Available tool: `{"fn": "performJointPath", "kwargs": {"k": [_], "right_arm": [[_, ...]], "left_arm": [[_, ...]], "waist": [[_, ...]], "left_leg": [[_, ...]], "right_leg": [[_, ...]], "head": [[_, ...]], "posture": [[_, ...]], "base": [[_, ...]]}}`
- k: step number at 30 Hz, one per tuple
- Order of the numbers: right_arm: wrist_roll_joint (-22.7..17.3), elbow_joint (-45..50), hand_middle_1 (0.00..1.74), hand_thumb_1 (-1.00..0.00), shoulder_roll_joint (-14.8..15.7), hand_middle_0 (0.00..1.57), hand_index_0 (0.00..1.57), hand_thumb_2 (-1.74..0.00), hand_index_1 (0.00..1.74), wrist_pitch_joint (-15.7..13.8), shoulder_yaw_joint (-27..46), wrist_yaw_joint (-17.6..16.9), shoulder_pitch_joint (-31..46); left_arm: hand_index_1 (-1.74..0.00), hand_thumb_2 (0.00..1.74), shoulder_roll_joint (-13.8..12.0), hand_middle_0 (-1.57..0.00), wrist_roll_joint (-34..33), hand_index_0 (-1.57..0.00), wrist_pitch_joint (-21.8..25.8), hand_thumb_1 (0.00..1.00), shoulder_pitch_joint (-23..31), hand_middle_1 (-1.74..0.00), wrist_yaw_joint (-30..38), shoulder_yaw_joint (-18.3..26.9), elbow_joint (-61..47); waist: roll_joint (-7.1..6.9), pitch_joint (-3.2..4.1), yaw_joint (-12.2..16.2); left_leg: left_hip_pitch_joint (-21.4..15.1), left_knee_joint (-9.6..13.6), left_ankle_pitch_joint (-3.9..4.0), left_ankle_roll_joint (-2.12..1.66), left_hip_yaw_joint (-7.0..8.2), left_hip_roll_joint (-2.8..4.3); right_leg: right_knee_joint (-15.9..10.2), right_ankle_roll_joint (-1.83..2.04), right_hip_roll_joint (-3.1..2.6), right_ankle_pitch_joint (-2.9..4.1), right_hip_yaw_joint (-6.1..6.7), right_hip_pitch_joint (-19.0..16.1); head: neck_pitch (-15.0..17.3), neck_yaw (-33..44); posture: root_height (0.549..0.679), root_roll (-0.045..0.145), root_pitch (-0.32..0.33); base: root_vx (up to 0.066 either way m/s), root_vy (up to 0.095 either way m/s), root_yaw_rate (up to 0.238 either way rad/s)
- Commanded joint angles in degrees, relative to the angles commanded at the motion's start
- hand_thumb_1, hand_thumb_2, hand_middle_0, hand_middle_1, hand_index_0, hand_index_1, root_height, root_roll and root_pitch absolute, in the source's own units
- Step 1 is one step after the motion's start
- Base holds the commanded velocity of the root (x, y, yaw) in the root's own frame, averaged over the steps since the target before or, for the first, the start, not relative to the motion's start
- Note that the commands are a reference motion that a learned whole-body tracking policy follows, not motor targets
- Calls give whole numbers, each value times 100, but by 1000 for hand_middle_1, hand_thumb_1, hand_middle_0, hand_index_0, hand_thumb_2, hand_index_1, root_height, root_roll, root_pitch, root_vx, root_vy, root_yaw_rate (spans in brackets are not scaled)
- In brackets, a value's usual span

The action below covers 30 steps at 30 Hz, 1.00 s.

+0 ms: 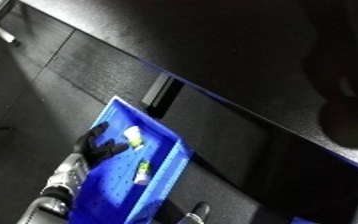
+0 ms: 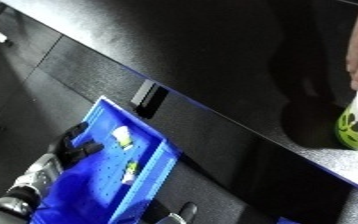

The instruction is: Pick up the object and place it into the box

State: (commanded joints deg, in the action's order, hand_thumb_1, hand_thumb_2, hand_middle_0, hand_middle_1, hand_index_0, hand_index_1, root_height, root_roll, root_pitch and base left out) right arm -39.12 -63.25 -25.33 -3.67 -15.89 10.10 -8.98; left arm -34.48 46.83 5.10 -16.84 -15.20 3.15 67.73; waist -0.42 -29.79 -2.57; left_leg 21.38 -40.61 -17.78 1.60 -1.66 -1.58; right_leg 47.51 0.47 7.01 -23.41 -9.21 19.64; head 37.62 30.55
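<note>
You're leaning over the dark table (image 1: 246,60); the blue bin (image 1: 104,195) is sitting below it. Your left robot hand (image 1: 94,142) is empty at the bin's edge, and a small white-and-yellow object (image 1: 133,136) is lying in the bin; it's looking light, stiff, best held across its sides.

Left forearm (image 1: 58,186): white and silver casing in ringed, segmented sections, with dark gaps between the bands; it shows at the lower left of both views, just beside the blue bin's (image 1: 162,172) left wall. Left hand (image 1: 94,142): black throughout, matte, with blocky fingers and a thumb, showing against the bin's blue rim. Wrist: a darker collar joins the black hand to the pale casing. No cables, screws or markings can be made out.
</note>
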Motion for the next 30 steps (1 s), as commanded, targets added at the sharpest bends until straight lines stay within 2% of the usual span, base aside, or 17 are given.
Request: {"fn": "performJointPath", "kwargs": {"k": [6, 11, 15, 19, 22, 27, 30], "right_arm": [[73, 308, 0, 0, -58, 0, 0, 0, 0, -170, 57, -206, -18], [300, 469, 0, 0, -64, 0, 0, 0, 0, -257, 12, -298, -12], [410, 625, 0, 0, -86, 0, 0, 0, 0, -291, -71, -378, -39], [501, 701, 0, 0, -146, 0, 0, 0, 0, -328, -75, -350, -149], [617, 787, 0, 0, -211, 0, 0, 0, 0, -368, -94, -304, -265], [907, 1157, 0, 0, -321, 0, 0, 0, 0, -346, -180, -350, -440], [1145, 1459, 0, 0, -358, 0, 0, 0, 0, -398, -279, -426, -462]], "left_arm": [[0, 0, 121, 0, -298, 0, -21, 0, 112, 0, -160, -236, -134], [0, 0, 216, 0, -510, 0, -5, 0, 130, 0, -63, -399, -213], [0, 0, 366, 0, -682, 0, 68, 0, 194, 0, 6, -547, -373], [0, 0, 594, 0, -808, 0, 168, 0, 267, 0, 25, -775, -520], [0, 0, 737, 0, -887, 0, 189, 0, 293, 0, 31, -933, -588], [0, 0, 973, 0, -883, 0, 137, 0, 329, 0, 195, -1180, -731], [0, 0, 1066, 0, -856, 0, 84, 0, 363, 0, 319, -1304, -830]], "waist": [[86, 0, 104], [105, 0, 184], [128, 2, 224], [153, 6, 250], [166, 7, 269], [173, 12, 305], [173, 3, 342]], "left_leg": [[-45, -25, -47, 17, 111, 31], [-84, 12, -43, 1, 185, 68], [-86, 105, 0, -24, 245, 111], [-75, 158, 23, -50, 269, 121], [-55, 128, -5, -45, 294, 121], [-47, 88, -27, -49, 284, 104], [-101, 87, -45, -33, 250, 87]], "right_leg": [[-25, 24, -15, 79, 105, 64], [-64, 68, -27, 169, 184, 125], [-85, 99, -25, 229, 230, 213], [-179, 128, -15, 327, 272, 257], [-229, 149, -16, 398, 302, 301], [-266, 157, -27, 465, 330, 318], [-252, 179, -22, 489, 356, 306]], "head": [[-223, -719], [-661, -1756], [-773, -2664], [-835, -3368], [-685, -3607], [93, -3409], [457, -3381]], "posture": [[629, 30, -57], [630, 25, -54], [632, 22, -44], [633, 22, -37], [633, 22, -32], [633, 25, -30], [633, 25, -36]], "base": [[-22, 6, -150], [-15, -10, -114], [-42, 0, -120], [-36, -1, -69], [-41, -5, -79], [-34, 11, -66], [11, 12, -13]]}}
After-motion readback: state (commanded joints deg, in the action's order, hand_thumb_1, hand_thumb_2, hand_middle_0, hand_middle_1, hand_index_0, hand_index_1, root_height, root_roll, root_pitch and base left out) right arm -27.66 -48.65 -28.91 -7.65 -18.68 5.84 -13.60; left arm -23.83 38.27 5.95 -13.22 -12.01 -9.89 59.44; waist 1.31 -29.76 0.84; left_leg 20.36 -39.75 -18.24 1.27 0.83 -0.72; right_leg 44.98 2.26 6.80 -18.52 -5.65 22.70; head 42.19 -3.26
